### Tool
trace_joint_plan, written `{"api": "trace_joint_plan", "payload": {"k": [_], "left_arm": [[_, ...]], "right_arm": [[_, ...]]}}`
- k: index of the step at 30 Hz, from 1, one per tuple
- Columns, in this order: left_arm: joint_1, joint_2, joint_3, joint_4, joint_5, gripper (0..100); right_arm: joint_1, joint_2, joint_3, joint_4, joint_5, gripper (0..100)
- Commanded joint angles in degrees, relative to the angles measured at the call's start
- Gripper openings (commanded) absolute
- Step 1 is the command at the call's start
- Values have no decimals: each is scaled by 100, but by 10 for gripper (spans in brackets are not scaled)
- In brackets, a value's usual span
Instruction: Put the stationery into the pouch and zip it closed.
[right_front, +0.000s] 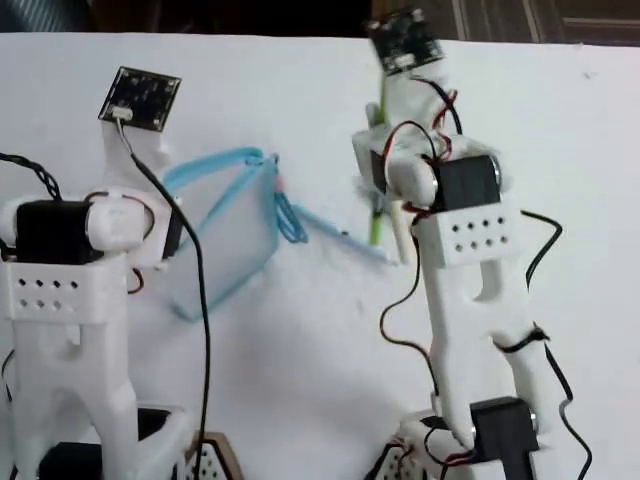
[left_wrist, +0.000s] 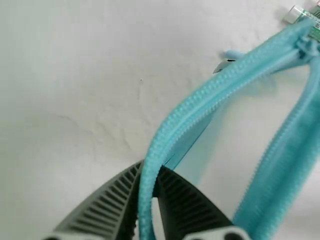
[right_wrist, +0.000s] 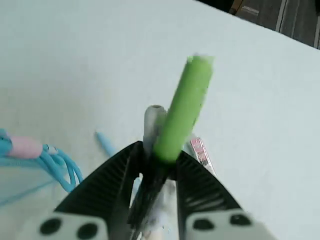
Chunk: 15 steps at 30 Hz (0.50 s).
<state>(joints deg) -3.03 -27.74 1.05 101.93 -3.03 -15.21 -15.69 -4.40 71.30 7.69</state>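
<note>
The light blue see-through pouch (right_front: 225, 240) lies on the white table, its mouth standing open along the zip. My left gripper (left_wrist: 147, 175) is shut on the pouch's zip edge (left_wrist: 200, 105) at the pouch's left side. My right gripper (right_wrist: 159, 152) is shut on a green pen (right_wrist: 182, 107), which also shows in the high view (right_front: 377, 228) to the right of the pouch. A whitish pen (right_wrist: 151, 120) and a pink-patterned one (right_wrist: 201, 151) sit close against the fingers; I cannot tell whether they are gripped. A thin blue pen (right_front: 340, 232) lies on the table between pouch and right arm.
A pink zip pull (right_wrist: 22, 147) with a blue cord loop (right_front: 290, 220) hangs at the pouch's right corner. The white table (right_front: 300, 380) has free room in front of the pouch and at the far right. The table's back edge runs along the dark floor.
</note>
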Motion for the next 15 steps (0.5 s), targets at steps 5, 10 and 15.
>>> {"api": "trace_joint_plan", "payload": {"k": [5, 10, 15], "left_arm": [[-31, 57, -62, -167, -62, 22], [-31, 57, -62, -149, -62, 22], [-31, 57, -62, -167, -62, 22]], "right_arm": [[-189, -690, -88, -1121, -1152, 17], [-743, -1297, -264, -1701, -1275, 17], [-1156, -1349, -941, -1719, -1512, 17]]}}
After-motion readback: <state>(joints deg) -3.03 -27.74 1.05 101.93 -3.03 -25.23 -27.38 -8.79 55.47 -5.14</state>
